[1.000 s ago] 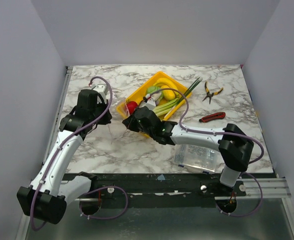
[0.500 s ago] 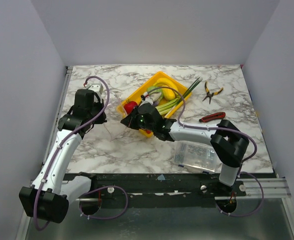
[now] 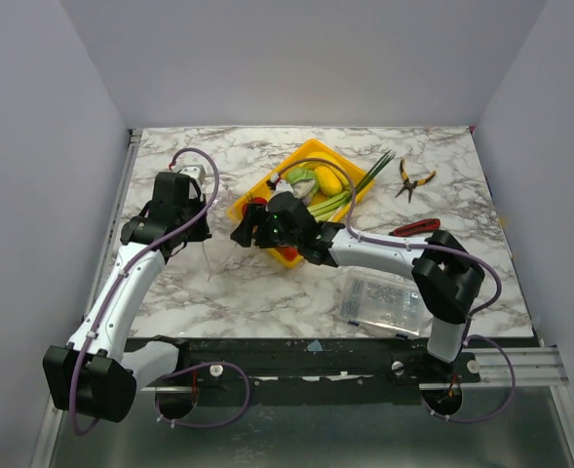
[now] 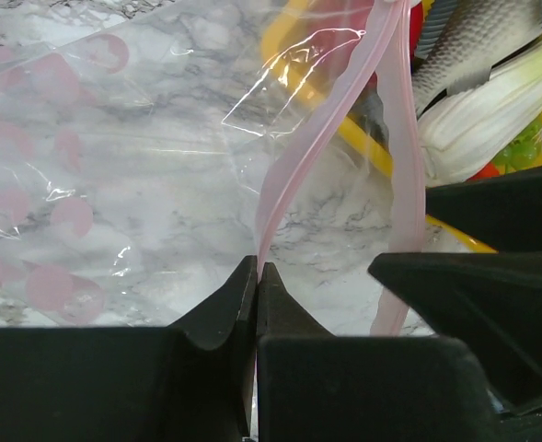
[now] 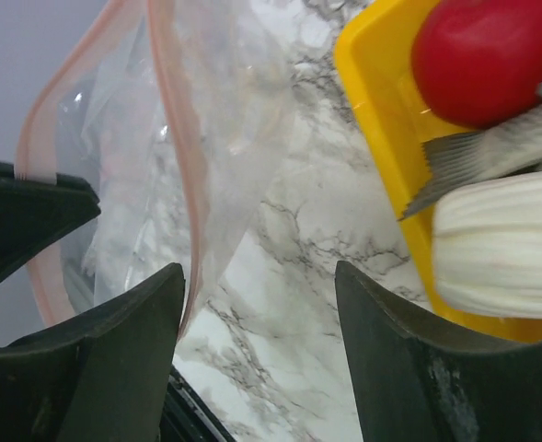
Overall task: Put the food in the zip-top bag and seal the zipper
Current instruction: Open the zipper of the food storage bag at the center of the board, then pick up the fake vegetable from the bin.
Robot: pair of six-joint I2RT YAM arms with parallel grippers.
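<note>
My left gripper point(image 4: 257, 272) is shut on the pink zipper point(image 4: 280, 175) of the clear zip-top bag point(image 4: 114, 184), holding the mouth up off the marble. The bag point(image 3: 216, 255) lies just left of the yellow tray point(image 3: 311, 148). My right gripper point(image 5: 259, 272) stands open over bare marble between bag and tray, with the zipper point(image 5: 183, 138) brushing its left finger. Nothing is held in it. In the tray lies the food: a red tomato point(image 5: 487, 60), a grey fish point(image 5: 491, 152), a white leek point(image 5: 501, 244) and yellow bananas point(image 3: 327, 180). From above, the right gripper point(image 3: 243, 232) faces the left gripper point(image 3: 201, 232).
Yellow-handled pliers point(image 3: 413, 178) and a red utility knife point(image 3: 415, 228) lie at the right of the table. A rigid clear box of small parts point(image 3: 384, 300) sits near the front edge, under the right arm.
The right gripper's jaws have gone from shut to open, and it has moved slightly left toward the bag's mouth. The left gripper stays shut on the zipper, barely shifted.
</note>
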